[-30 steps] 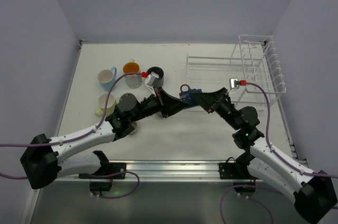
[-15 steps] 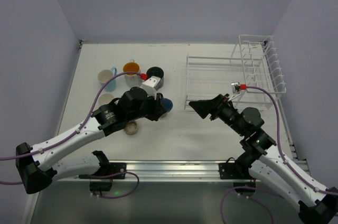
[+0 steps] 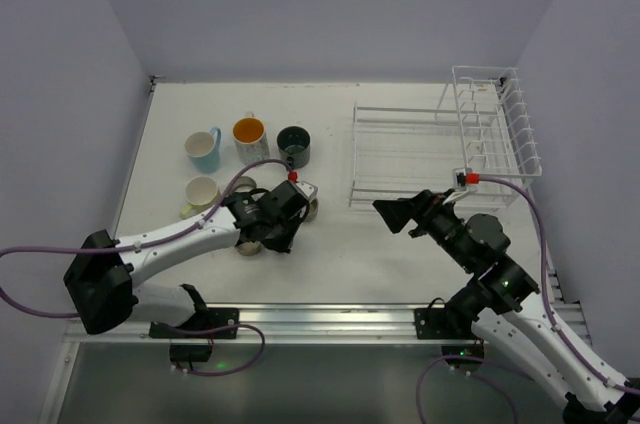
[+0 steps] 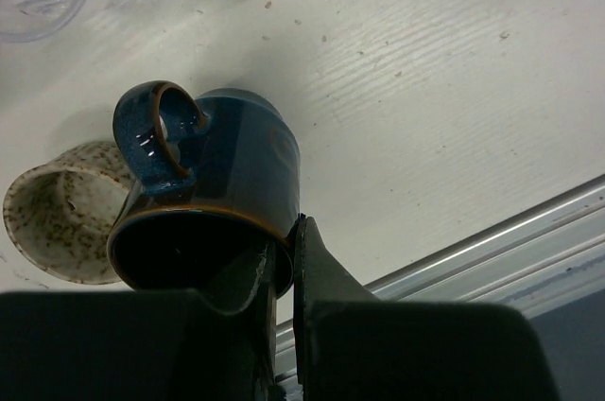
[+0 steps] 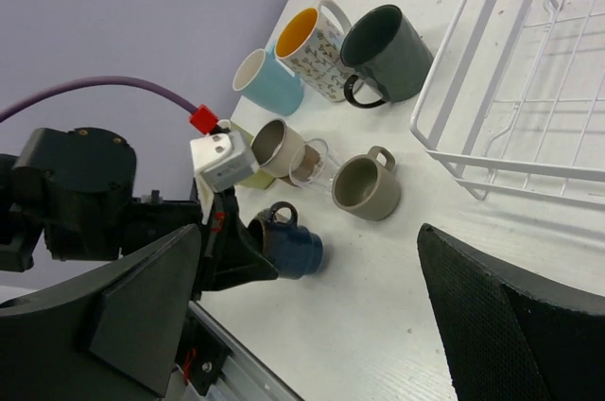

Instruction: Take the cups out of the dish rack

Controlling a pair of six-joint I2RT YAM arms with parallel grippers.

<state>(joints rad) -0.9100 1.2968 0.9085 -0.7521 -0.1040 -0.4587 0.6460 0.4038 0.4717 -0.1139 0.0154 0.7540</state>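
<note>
Currently the left gripper (image 4: 284, 273) is pinching the navy mug (image 4: 227, 169) by its rim, holding it tilted close to the table (image 4: 454, 89) beside a speckled cup (image 4: 57, 212), likely for set-down. The right gripper (image 3: 398, 214) is hanging wide open near the dish rack (image 3: 430, 126). Counting: nine cups off the rack, none showing in it.

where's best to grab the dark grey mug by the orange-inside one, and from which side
Probably its rim, from straight above, one finger inside, one outside. The dark grey mug stands upright, mouth open. Pinch the wall facing the dish rack: the patterned mug crowds the opposite side, and the handle looks to sit on the near side.
</note>
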